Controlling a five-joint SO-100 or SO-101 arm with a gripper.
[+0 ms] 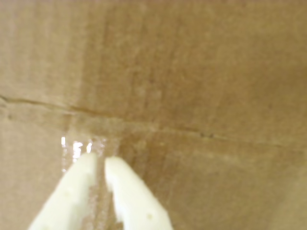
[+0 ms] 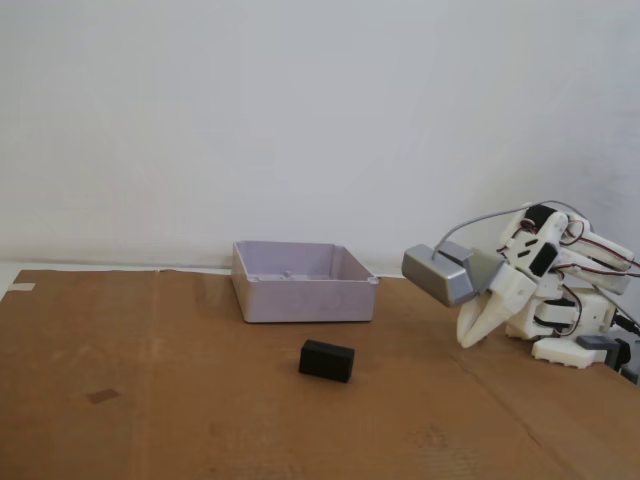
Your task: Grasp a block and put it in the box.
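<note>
White gripper (image 1: 98, 160) fingers sit almost together, holding nothing, low at the fixed view's right. Block (image 2: 327, 360) waits mid-frame, near the box (image 2: 303, 297). Next: reach over, open, grab.

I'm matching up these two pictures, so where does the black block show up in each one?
Wrist view: the block is not in it.
Fixed view: the block lies below center, in front of the box.
Shared landmark: the brown cardboard under the hand.
</note>
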